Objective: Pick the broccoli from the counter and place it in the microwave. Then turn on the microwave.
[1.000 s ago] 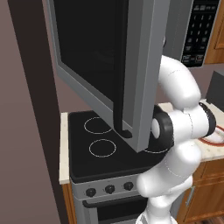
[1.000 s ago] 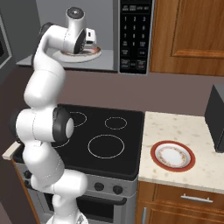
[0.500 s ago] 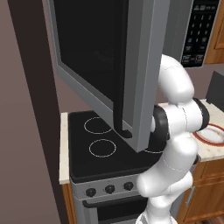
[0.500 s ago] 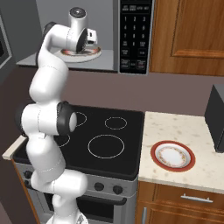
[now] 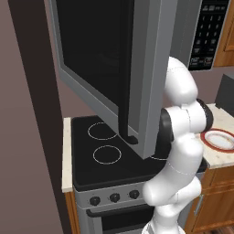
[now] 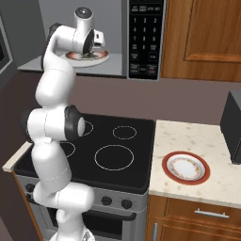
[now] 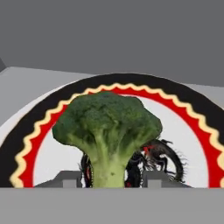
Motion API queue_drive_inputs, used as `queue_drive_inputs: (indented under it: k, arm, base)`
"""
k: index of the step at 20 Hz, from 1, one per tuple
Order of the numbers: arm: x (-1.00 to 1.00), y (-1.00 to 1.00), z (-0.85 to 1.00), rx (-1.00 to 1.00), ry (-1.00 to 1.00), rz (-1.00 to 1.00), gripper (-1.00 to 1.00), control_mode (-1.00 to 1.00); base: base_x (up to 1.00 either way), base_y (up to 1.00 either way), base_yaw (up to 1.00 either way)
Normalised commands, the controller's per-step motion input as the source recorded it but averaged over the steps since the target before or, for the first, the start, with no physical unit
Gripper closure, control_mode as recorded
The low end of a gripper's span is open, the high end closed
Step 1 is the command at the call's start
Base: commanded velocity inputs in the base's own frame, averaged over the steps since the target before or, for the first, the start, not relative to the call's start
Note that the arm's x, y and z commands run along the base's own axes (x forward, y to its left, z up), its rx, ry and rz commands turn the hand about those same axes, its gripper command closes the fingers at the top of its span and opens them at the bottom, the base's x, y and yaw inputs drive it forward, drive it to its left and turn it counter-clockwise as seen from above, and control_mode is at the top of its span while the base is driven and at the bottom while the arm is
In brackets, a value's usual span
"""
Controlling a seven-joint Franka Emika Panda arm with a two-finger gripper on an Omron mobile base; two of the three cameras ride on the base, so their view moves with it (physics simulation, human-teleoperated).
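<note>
The end effector reaches into the open cavity of the microwave, and in the hand view its two dark fingertips stand on either side of the pale stem of the broccoli. Each tip sits just beside the stem with a narrow sliver of gap showing, so the jaws look parted rather than pressed in; whether either pad is touching the stem cannot be told (the lower stem is cut off at the bottom of that view). The floret stands upright, dark-green crown up, over a round plate with a black outer band, a red ring and a wavy yellow edge, white at its middle with a dark ornament beside the stem. That plate lies on the grey floor of the microwave cavity.

From the right base view the arm bends up from the base and the end effector hovers just over the same plate inside the microwave, whose black keypad sits to the right of the opening. In the left base view the microwave door swings wide open toward the camera, its black vertical handle hanging over the cooktop.

On the beige surface to the right of the cooktop rests a second, red-rimmed plate, well apart from the broccoli.
</note>
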Motion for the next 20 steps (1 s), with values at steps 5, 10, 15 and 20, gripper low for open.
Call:
queue_drive_inputs:
  k: [5, 10, 15, 20]
  arm:
    - [0.01, 0.0, 0.0, 0.0, 0.0, -0.01, -1.0, -1.0]
    - [-0.17, 0.0, 0.04, 0.0, -0.04, -0.01, -1.0, -1.0]
    - [-0.88, -0.02, 0.07, 0.0, -0.15, 0.0, -1.0, -1.0]
    - [-1.0, -0.12, 0.0, 0.0, -0.17, 0.0, -1.0, -1.0]
  base:
    - [0.0, 0.0, 0.0]
    - [0.0, 0.0, 0.0]
    - [0.0, 0.0, 0.0]
    - [0.0, 0.0, 0.0]
